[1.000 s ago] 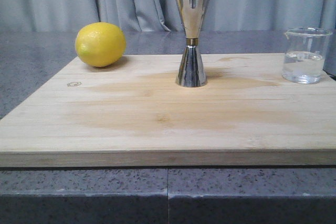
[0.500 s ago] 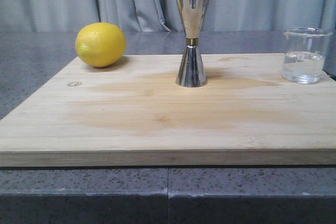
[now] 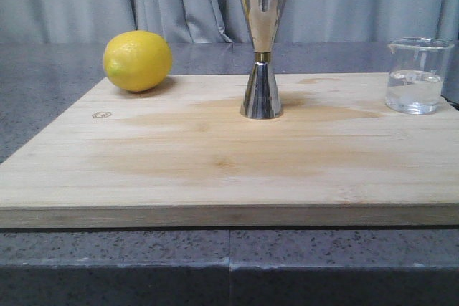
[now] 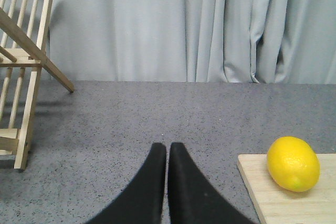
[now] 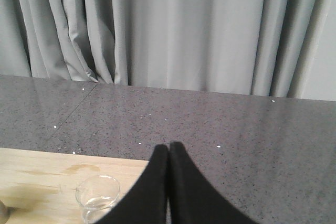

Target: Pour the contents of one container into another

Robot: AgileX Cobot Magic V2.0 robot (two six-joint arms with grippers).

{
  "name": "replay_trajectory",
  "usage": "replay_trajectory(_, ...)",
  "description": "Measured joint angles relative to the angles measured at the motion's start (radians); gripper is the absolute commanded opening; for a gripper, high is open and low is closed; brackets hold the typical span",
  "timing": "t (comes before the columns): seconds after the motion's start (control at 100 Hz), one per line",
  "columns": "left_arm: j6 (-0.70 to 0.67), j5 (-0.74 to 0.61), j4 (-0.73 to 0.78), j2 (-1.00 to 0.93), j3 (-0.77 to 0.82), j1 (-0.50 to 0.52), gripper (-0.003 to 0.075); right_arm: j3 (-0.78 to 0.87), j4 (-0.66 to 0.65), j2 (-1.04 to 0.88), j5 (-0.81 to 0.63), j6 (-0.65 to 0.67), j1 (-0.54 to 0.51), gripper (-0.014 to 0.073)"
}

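Observation:
The clear glass beaker (image 3: 416, 77), partly filled with clear liquid, stands upright at the right edge of the wooden board (image 3: 215, 163). In the right wrist view the beaker (image 5: 97, 195) sits beside and below my right gripper (image 5: 168, 147), which is shut and empty above the board's right end. The steel hourglass jigger (image 3: 262, 48) with a gold band stands upright at the board's back middle. My left gripper (image 4: 167, 148) is shut with nothing in it, over the grey counter left of the board. Neither gripper shows in the front view.
A yellow lemon (image 3: 137, 61) rests on the board's back left corner, also the lemon (image 4: 293, 163) in the left wrist view. A wooden rack (image 4: 23, 72) stands on the counter far left. Grey curtains hang behind the speckled counter (image 3: 43, 84).

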Motion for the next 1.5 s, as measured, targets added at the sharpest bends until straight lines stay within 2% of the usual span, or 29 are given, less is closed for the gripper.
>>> replay_trajectory(0.48, 0.0, 0.002, 0.0, 0.0, 0.0, 0.0, -0.0018, 0.0, 0.0, 0.0, 0.023, 0.0, 0.0, -0.007)
replay_trajectory(0.56, 0.0, 0.012, 0.0, 0.0, 0.0, 0.0, 0.0002, 0.0, 0.0, 0.0, 0.03, 0.0, 0.0, -0.002)
replay_trajectory(0.61, 0.0, 0.016, 0.0, 0.0, 0.0, 0.0, 0.0058, 0.0, 0.0, 0.0, 0.03, 0.0, 0.0, 0.0066)
replay_trajectory(0.66, 0.0, 0.018, 0.0, 0.0, 0.0, 0.0, 0.0147, 0.0, 0.0, 0.0, 0.03, 0.0, 0.0, 0.0164)
replay_trajectory(0.77, 0.0, 0.018, 0.008, 0.0, 0.0, 0.0, 0.0404, 0.0, -0.002, 0.0, 0.03, 0.0, 0.0, 0.0374)
replay_trajectory(0.83, 0.0, 0.018, 0.009, 0.0, 0.0, 0.0, 0.0506, 0.0, -0.006, 0.0, 0.03, 0.0, 0.0, 0.044)
replay_trajectory(0.88, 0.0, 0.018, 0.01, 0.0, 0.0, 0.0, 0.0541, 0.0, -0.008, 0.0, 0.03, 0.0, 0.0, 0.0468)
replay_trajectory(1.34, 0.0, 0.02, 0.01, 0.0, 0.0, 0.0, 0.0438, 0.0, -0.011, 0.0, 0.03, 0.0, 0.0, 0.047)
replay_trajectory(1.5, 0.0, 0.016, 0.0, 0.0, 0.0, 0.0, 0.0431, 0.0, -0.011, 0.0, 0.056, 0.0, 0.0, 0.047)
